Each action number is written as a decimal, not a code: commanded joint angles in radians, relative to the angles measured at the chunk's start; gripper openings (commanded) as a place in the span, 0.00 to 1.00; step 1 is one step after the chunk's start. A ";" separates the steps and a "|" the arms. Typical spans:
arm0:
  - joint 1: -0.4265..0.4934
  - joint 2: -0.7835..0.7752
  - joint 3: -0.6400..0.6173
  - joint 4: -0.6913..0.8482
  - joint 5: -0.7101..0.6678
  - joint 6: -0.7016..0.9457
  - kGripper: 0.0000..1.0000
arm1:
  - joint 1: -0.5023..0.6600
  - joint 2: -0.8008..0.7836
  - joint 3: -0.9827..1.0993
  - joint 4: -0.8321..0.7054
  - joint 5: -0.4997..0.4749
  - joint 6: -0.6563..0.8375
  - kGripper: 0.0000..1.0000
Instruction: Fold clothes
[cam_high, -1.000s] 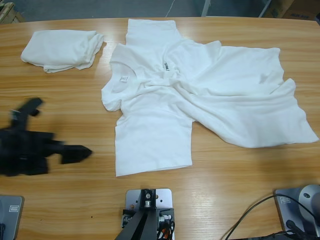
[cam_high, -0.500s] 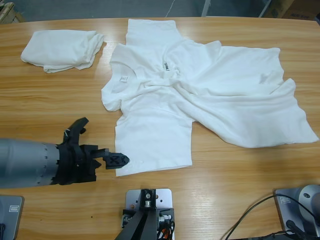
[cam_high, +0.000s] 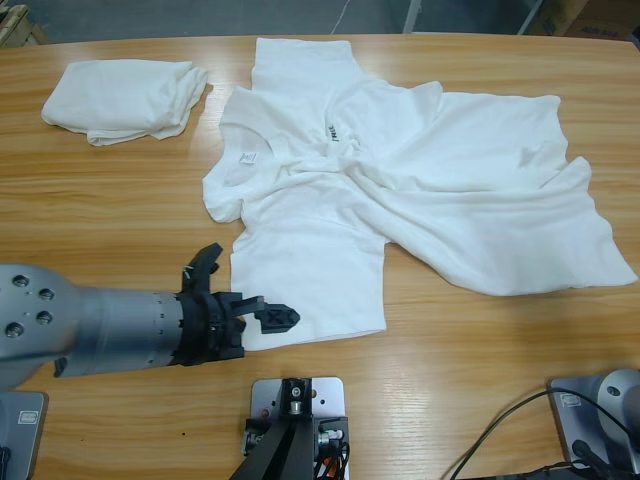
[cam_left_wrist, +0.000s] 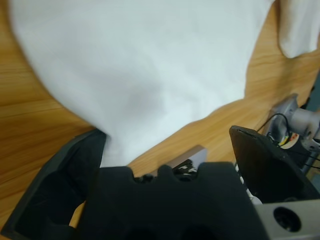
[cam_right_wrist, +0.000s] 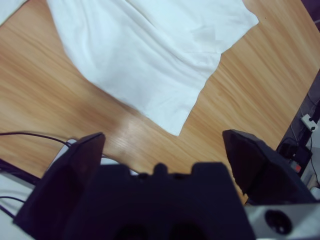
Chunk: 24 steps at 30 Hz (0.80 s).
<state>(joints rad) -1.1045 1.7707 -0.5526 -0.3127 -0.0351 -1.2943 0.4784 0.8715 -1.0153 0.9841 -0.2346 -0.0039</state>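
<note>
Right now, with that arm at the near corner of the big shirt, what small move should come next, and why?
Probably close the left gripper on the big shirt's near corner. In the left wrist view its jaws stand open with the white hem reaching between them, so the cloth looks placed for a pinch before any fold.

High view: fixed overhead, facing down on the table (cam_high: 90, 200). Both wrist views look down close along their jaws; all three share the large T-shirt (cam_high: 420, 190) (cam_left_wrist: 140, 65) (cam_right_wrist: 150, 50).

large t-shirt (cam_high: 400, 200) rumpled, small t-shirt (cam_high: 125, 98) folded
</note>
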 joint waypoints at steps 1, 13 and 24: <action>-0.023 0.114 0.048 -0.039 -0.005 -0.053 0.92 | -0.009 0.004 0.012 0.009 0.006 0.005 0.96; -0.023 0.137 0.118 -0.104 -0.028 -0.083 0.52 | -0.009 -0.005 0.018 -0.002 0.008 0.004 0.96; -0.023 0.134 0.099 -0.061 -0.042 -0.019 0.00 | -0.009 -0.022 0.020 -0.003 0.008 0.004 0.95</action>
<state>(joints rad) -1.1185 1.8354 -0.4891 -0.4381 -0.0638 -1.3426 0.4784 0.8644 -1.0155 0.9839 -0.2346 -0.0039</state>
